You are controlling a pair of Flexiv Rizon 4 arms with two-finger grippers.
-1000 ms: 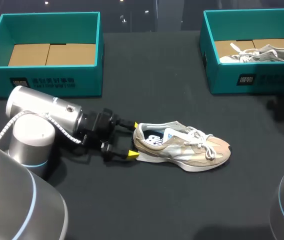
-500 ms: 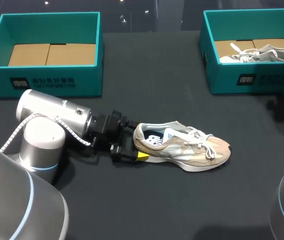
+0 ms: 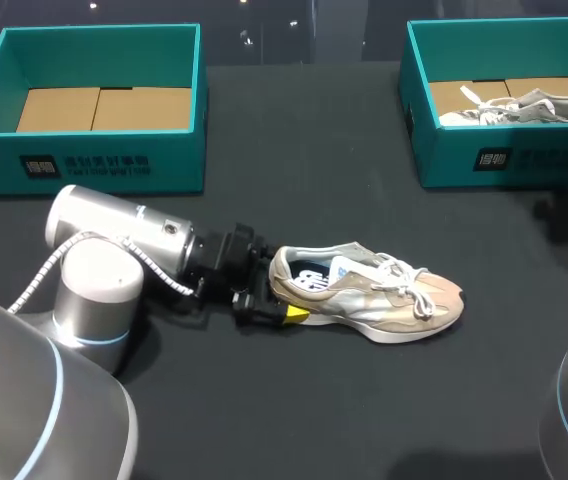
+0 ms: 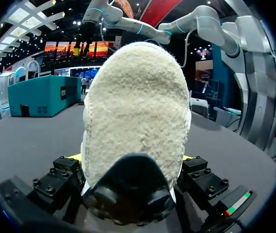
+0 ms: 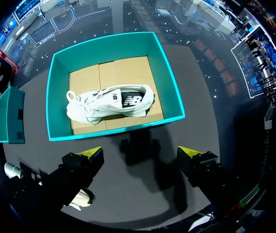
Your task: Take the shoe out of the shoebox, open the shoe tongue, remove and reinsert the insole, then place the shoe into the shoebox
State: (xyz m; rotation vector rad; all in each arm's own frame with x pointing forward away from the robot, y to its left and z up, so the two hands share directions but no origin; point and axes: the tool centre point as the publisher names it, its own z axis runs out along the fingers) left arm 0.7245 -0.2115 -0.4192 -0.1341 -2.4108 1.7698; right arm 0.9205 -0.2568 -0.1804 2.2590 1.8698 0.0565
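Where the shoe lies: the beige shoe (image 3: 369, 292) is out on the table (image 3: 314, 400), sole down, roughly midway between the two teal boxes and in neither of them.
Long axis: it runs across the table, heel toward my left arm and toe toward my right side, so the heel is the end on offer.
Left gripper: the left gripper (image 3: 279, 290) is right down at table level, lined up with that axis and nosed in around the heel.
Left fingers: the fingers (image 3: 294, 313) are spread, one on each side of the heel, which fills the gap between them in the left wrist view. It looks like a straddle and not yet a clamp, though the contact itself is hard to make out.
Right gripper: the right gripper (image 5: 145, 155) hangs high over the right shoebox (image 5: 118, 132), fingers wide apart with nothing between them. A white shoe (image 5: 111, 103) lies in that box below it.
Nearer arm: the left, by a long way; the right is well apart from the beige shoe.
Left shoebox: the left shoebox (image 3: 94, 160) sits behind the left arm, showing only its cardboard floor.
Coming move: my read is that a squeeze on the heel steadies the shoe, with the tongue and laces facing up for the other arm.
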